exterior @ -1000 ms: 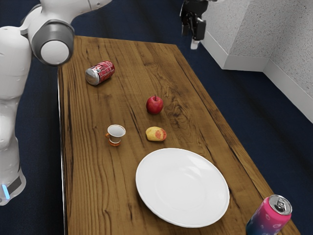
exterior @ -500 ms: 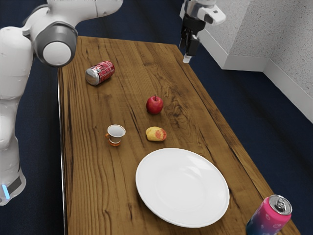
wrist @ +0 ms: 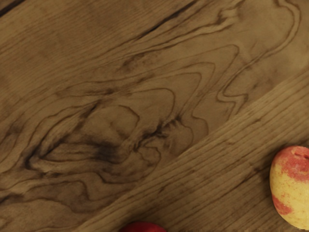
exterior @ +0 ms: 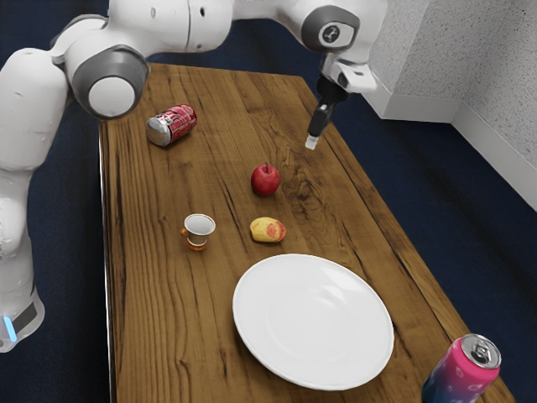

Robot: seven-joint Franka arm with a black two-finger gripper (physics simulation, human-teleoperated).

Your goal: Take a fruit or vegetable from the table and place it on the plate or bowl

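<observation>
Well beyond a white plate (exterior: 313, 320), over the far half of a wooden table (exterior: 168, 319), a black gripper (exterior: 311, 143) hangs in the air at the end of a white robot arm, pointing down at the tabletop. It is seen edge-on, as one thin dark shape with a pale tip, so whether it is open or closed cannot be told.

The plate is large and round and sits near the table's near end. Just past the plate's far rim lies a yellow and red fruit (exterior: 268, 229), close to the plate but not touching it. Farther from the plate along the same line stands a red apple (exterior: 265, 179), stem up. The gripper hovers past the apple again, higher up and toward the exterior view's right, apart from both fruits.

Off the plate's far rim toward the exterior view's left, beside the yellow and red fruit, sits a small orange and white cup (exterior: 199, 231). A red soda can (exterior: 171, 124) lies on its side well away from the plate, near the table's far left corner. A pink and blue can (exterior: 463, 369) stands upright just off the plate's near right side.

From the wrist camera, dark swirling wood grain of the table (wrist: 120, 96) lies under the hand, with the apple (wrist: 143, 226) and the yellow and red fruit (wrist: 292, 186) off to one side of it.
</observation>
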